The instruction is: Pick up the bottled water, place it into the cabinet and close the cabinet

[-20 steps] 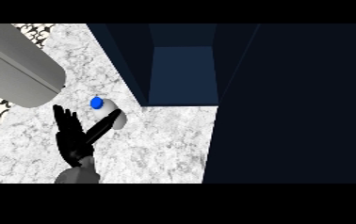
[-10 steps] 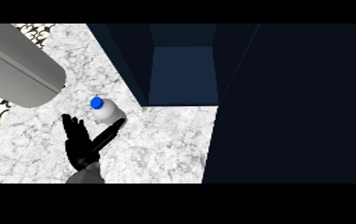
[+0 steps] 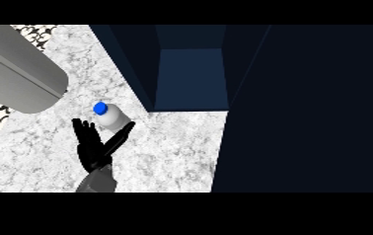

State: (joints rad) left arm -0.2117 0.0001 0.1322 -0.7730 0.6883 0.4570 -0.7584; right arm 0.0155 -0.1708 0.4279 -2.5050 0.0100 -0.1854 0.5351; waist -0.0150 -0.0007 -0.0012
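Note:
The water bottle (image 3: 114, 120), white with a blue cap (image 3: 100, 108), stands on the marble counter (image 3: 167, 150) just left of the open cabinet (image 3: 191, 81). My left hand (image 3: 91, 147) comes in from the lower edge, right below the bottle. It is open: the straight fingers (image 3: 82, 130) point up on the bottle's left, and the thumb reaches up along its lower right side. Whether the thumb touches the bottle I cannot tell. Nothing is held. My right hand does not show.
A thick grey object (image 3: 29, 78) crosses the upper left corner, close to the view. The cabinet's dark door or side panel (image 3: 299, 110) fills the right half. The counter's edge runs down along that panel.
My left hand shifted slightly right, and its thumb rose beside the bottle. The bottle has hardly moved.

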